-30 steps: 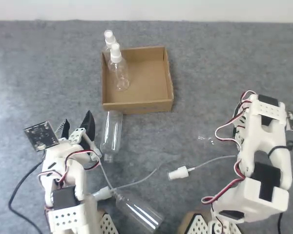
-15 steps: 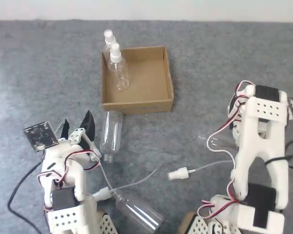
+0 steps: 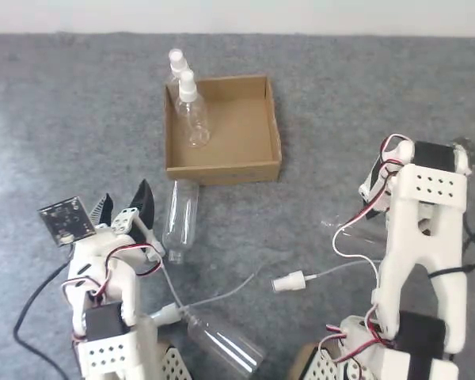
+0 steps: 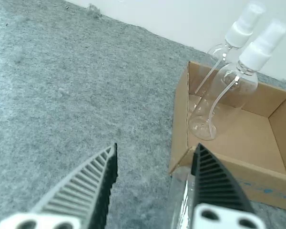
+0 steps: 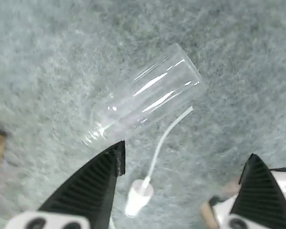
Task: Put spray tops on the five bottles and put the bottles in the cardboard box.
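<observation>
A: What could go wrong here?

B: The right tool [image 5: 186, 152] hangs over a bare bottle [image 5: 143, 102] lying on its side on the grey surface [image 3: 63, 119], jaws spread wide and holding nothing. The bottle is round and clear, so my worry is that one jaw touches first and it rolls away instead of being gripped. It also looks like thin plastic, so a hard squeeze might dent it.

A: Anything near enough to get caught?

B: The loose spray top [image 5: 136, 198] lies just beside the bottle, and its thin tube [image 5: 167, 131] runs up to one end of it. A jaw coming down there could pinch the tube or drag the top along.

A: And the other arm?

B: The left tool [image 4: 155, 150] is open too and empty, well apart from all that. It points toward the cardboard box [image 3: 222, 170]. A second bare bottle [image 3: 180, 218] lies just in front of the box wall.

A: What's in the box?

B: Two capped bottles [image 3: 191, 115] lean in one far corner, and the rest of the floor is bare cardboard.

A: That leaves one.

B: A third bottle [image 3: 226, 340] lies by the left arm's base with another spray top [image 3: 168, 313] at its neck. I cannot tell if it is fitted. Tubes trail across the surface between the arms, and they could snag during a carry to the box.
</observation>
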You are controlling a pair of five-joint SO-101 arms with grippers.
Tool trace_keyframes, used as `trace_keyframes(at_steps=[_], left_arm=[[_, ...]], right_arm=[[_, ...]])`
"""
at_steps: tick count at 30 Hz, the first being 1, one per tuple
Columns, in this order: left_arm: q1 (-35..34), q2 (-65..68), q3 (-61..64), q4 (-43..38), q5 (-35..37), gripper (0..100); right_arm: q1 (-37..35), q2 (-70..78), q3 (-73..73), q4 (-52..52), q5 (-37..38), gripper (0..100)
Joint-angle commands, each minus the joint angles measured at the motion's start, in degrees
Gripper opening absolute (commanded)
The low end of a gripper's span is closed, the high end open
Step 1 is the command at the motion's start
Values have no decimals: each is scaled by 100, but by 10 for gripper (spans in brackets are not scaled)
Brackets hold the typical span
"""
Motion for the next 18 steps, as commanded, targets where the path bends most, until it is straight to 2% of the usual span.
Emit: trace_keyframes(at_steps=[1, 12, 18], left_arm=[[-18, 79, -75, 35, -53, 243], [-18, 79, -75, 35, -53, 243], [-18, 79, -75, 35, -53, 243]], right_arm=[[-57, -321, -299, 242, 835, 336], [-57, -321, -299, 242, 3543, 336], [-57, -321, -299, 198, 4475, 336]])
